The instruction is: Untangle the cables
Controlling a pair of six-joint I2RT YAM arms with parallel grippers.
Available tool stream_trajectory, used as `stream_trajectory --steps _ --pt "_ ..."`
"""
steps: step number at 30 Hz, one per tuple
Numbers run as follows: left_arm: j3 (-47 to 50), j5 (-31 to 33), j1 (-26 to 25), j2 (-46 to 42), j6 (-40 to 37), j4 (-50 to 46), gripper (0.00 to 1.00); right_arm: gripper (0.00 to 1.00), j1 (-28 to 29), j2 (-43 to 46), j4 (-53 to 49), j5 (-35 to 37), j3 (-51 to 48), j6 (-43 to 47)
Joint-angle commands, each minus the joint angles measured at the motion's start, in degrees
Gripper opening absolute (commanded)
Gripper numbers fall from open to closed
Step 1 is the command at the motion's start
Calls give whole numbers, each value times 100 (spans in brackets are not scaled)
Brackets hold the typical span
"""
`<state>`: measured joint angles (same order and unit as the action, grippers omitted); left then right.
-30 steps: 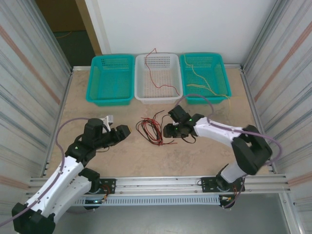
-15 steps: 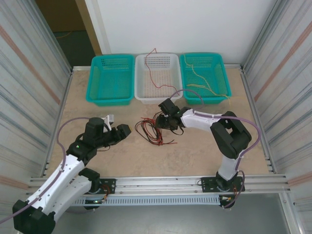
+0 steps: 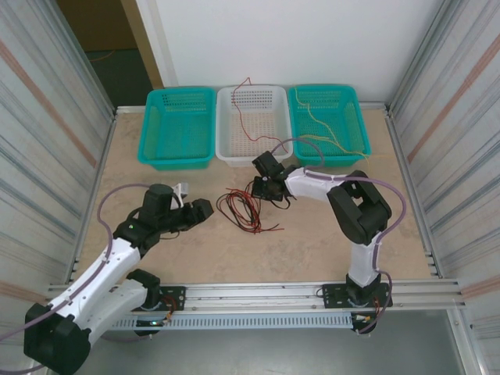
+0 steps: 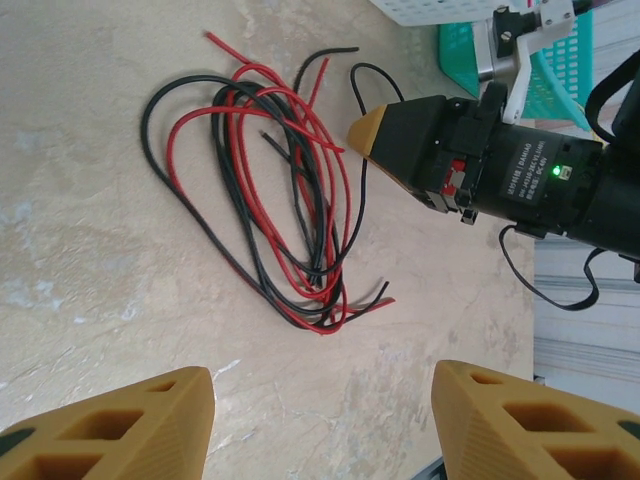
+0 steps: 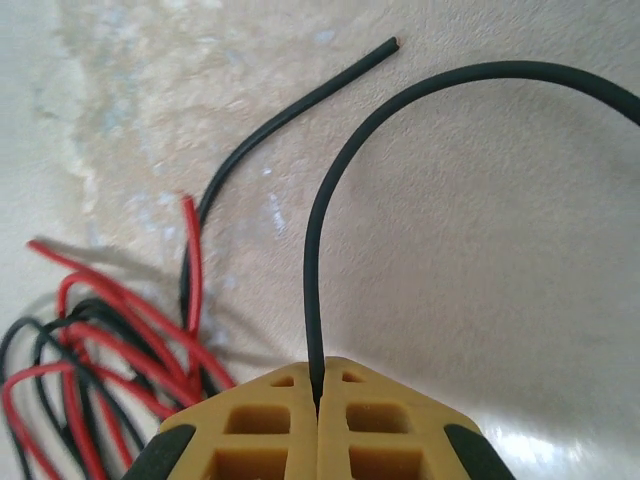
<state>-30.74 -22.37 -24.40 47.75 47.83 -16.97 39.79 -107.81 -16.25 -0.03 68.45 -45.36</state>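
A tangle of red and black cables (image 3: 242, 209) lies on the table's middle; in the left wrist view the tangle (image 4: 285, 200) spreads ahead of my left gripper (image 4: 320, 395), which is open and empty a short way from it. In the top view the left gripper (image 3: 205, 209) sits just left of the tangle. My right gripper (image 3: 262, 187) is at the tangle's back right edge, shut on one black cable (image 5: 312, 260) that arcs up and away to the right from between its closed fingers. The red and black loops (image 5: 90, 350) lie at its lower left.
Three baskets line the back edge: an empty teal basket (image 3: 178, 162), a white basket (image 3: 254, 160) holding a red cable (image 3: 248, 117), and a teal basket (image 3: 324, 87) holding pale yellow cables (image 3: 324, 129). Metal walls close in both sides.
My right gripper has moved left and toward the back, from the tangle's right side to its back right edge. My left arm has shifted slightly right toward the tangle.
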Motion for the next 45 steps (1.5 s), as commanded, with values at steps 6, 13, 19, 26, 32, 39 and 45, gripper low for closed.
stream_trajectory --steps 6,13,19,26,32,39,45 --pt "-419 -548 -85 64 -412 915 64 0 771 2149 -736 621 -13 1143" --pt "-1045 -525 -670 281 -1373 963 68 0 1242 3142 -1071 821 322 1892" --pt "-1674 144 -1524 525 -2709 685 72 2 1280 3581 -1249 420 819 2355" --pt "-1936 154 -1795 923 -3494 887 75 4 1275 3879 -1311 182 987 2440" --pt "-1915 -285 -1935 1299 -3415 1459 75 4 1237 4037 -1211 5 943 2289" --pt "-2092 -41 -2275 1911 -3480 1360 67 4 994 4247 -909 -511 847 1951" --pt "-2116 -85 -2376 2116 -3289 1538 53 4 511 4536 -437 -1111 542 1364"
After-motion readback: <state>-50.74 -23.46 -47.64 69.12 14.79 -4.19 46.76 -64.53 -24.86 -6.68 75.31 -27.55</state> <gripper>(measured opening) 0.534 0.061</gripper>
